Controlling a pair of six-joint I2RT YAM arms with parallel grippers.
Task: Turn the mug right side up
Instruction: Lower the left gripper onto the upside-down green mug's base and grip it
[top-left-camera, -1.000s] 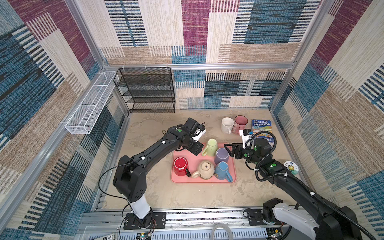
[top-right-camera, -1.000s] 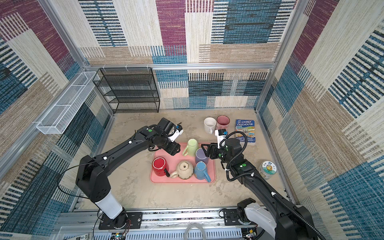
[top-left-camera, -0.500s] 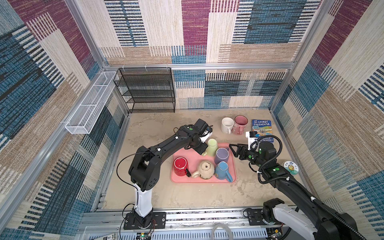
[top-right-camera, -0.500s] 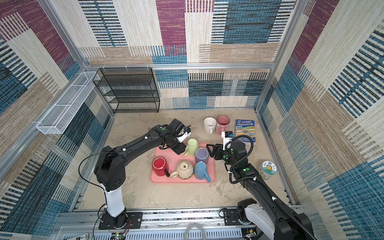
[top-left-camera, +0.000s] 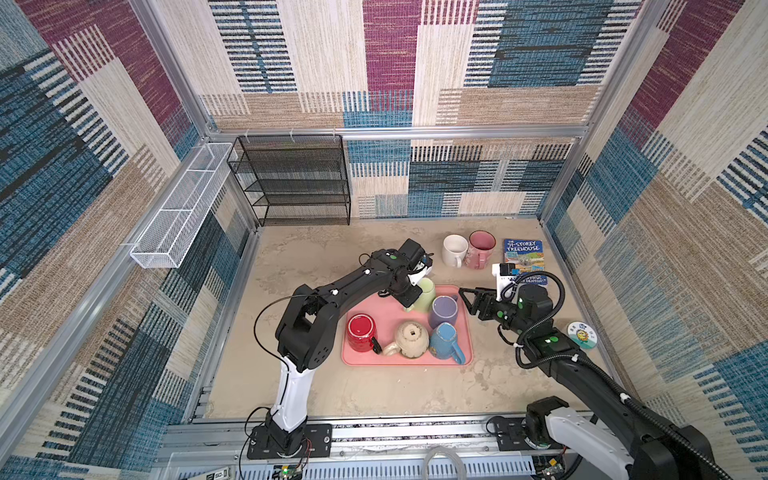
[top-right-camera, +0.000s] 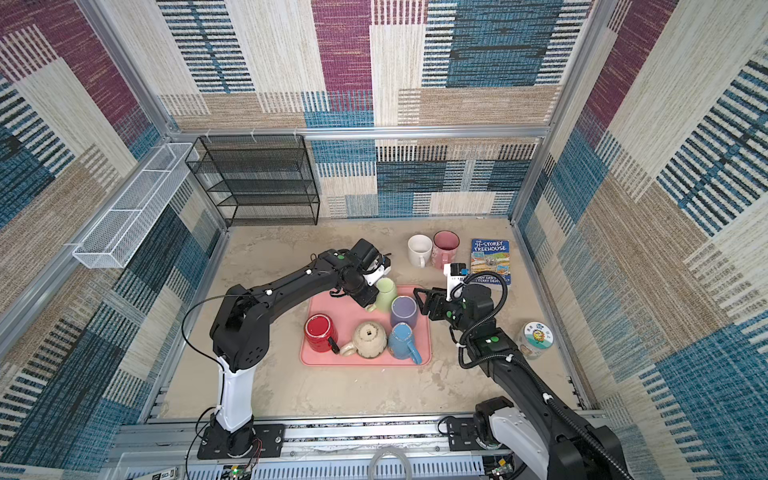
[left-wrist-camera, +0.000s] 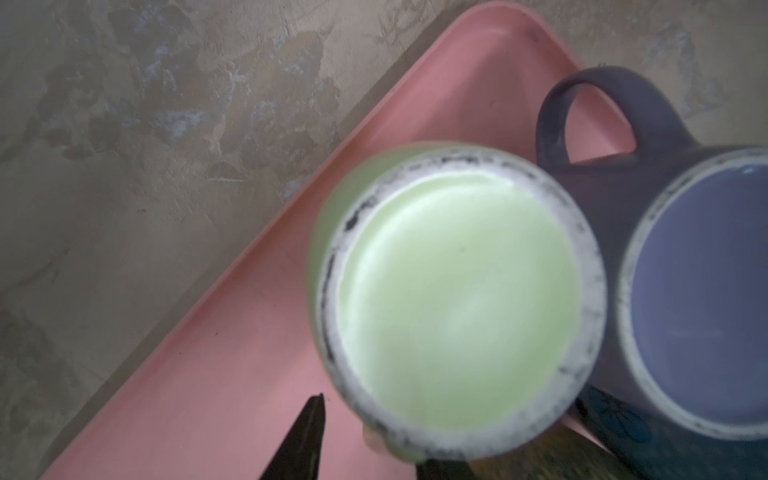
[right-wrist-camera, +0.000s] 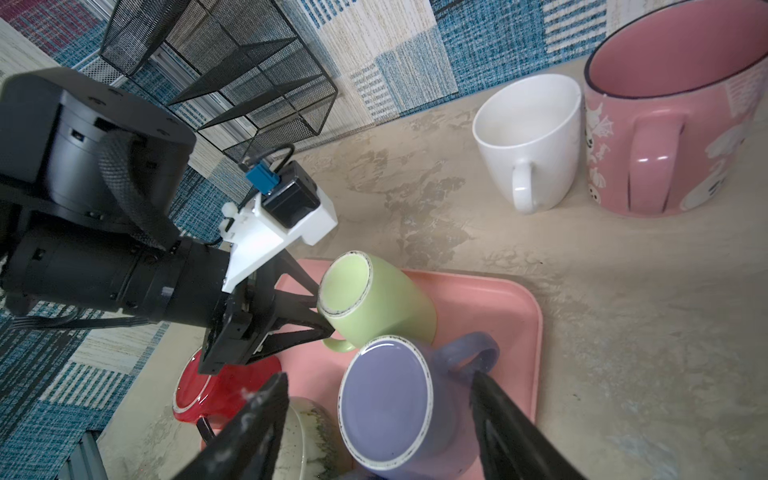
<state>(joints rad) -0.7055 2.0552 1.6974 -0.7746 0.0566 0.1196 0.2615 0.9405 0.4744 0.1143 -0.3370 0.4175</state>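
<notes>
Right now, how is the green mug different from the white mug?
The green mug is bottom-up on the pink tray; the white mug stands open-side up on the table. The left gripper straddles the green mug; no gripper is at the white mug. Both have a handle.

The left arm (top-left-camera: 332, 291) has black cylindrical links on a white lower column (top-left-camera: 291, 390), fixed to a black base plate (top-left-camera: 286, 440) with visible screws. Green round markers (top-left-camera: 391, 257) sit on the joints, and a thin black cable (top-left-camera: 255, 328) loops off the shoulder. Behind the left gripper (right-wrist-camera: 326, 309), a white bracket (right-wrist-camera: 270, 232) carries a black camera block with a blue connector (right-wrist-camera: 262, 178). The gripper's fingers (right-wrist-camera: 303, 334) are black open triangular frames.

The right arm (top-left-camera: 582, 370) has matching black links and a white base shell (top-left-camera: 577, 432). Behind the right gripper (top-left-camera: 464, 299), white ties (top-left-camera: 516, 345) hold a ribbed black conduit (top-left-camera: 561, 291).
</notes>
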